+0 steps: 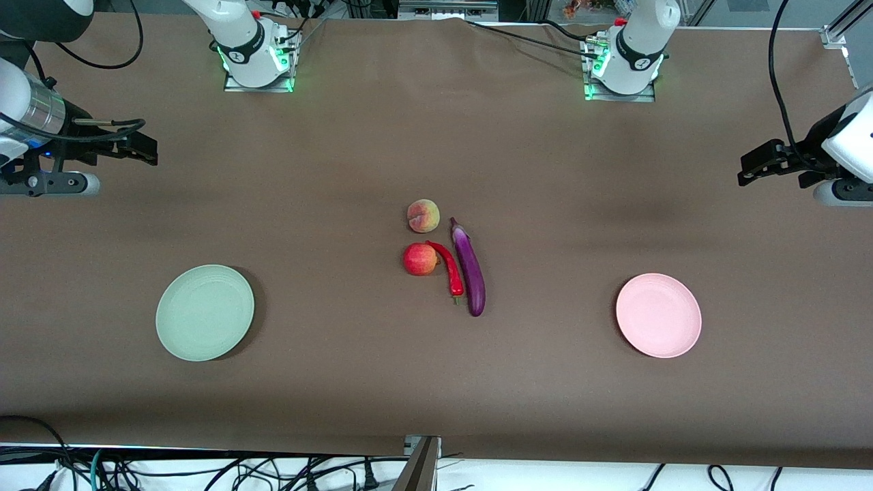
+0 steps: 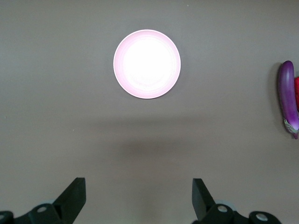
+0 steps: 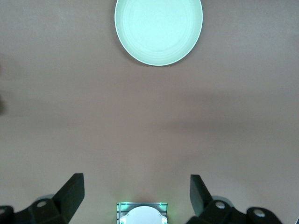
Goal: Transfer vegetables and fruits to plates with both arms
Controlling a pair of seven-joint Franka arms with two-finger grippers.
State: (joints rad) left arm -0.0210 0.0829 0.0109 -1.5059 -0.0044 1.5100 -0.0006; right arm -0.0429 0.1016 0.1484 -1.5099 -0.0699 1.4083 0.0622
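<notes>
Both my grippers wait wide open and empty: left gripper [image 1: 750, 170] above bare table near the pink plate [image 1: 659, 315], right gripper [image 1: 146, 149] near the green plate [image 1: 204, 312]. Peach [image 1: 423, 215], apple [image 1: 420, 259], chili [image 1: 448, 266] and eggplant [image 1: 469, 267] cluster mid-table between the plates.

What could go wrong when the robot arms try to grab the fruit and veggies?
The chili pepper lies squeezed between the apple and the eggplant, so fingers reaching for one may bump its neighbour. The apple and peach are round and might roll away if nudged. All four sit in one small cluster, so the left gripper and right gripper, both open, could collide if they reach in together.
</notes>
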